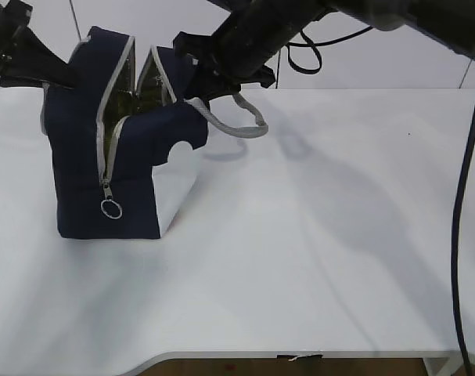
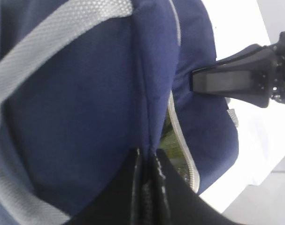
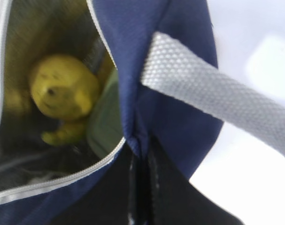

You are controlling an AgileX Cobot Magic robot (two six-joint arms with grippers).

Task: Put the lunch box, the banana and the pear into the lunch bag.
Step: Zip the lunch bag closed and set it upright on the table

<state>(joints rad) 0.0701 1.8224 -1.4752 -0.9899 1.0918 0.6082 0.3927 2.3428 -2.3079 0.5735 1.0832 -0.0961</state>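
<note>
The navy lunch bag (image 1: 104,157) stands at the table's left with its zipper open and its two top flaps pulled apart. My left gripper (image 2: 147,161) is shut on the left flap's edge (image 2: 151,93). My right gripper (image 3: 140,154) is shut on the right flap's edge (image 3: 133,93), next to the grey webbing handle (image 3: 212,93). Inside the bag, the right wrist view shows the yellow pear (image 3: 65,91), a bit of the banana (image 3: 62,133) under it, and the pale green lid of the lunch box (image 3: 107,117) beside them.
The bag's metal ring pull (image 1: 111,208) hangs low on the front zipper. A grey handle loop (image 1: 237,117) droops over the bag's right side. White table (image 1: 315,235) stretches right and forward. A black cable (image 1: 462,196) hangs at the right edge.
</note>
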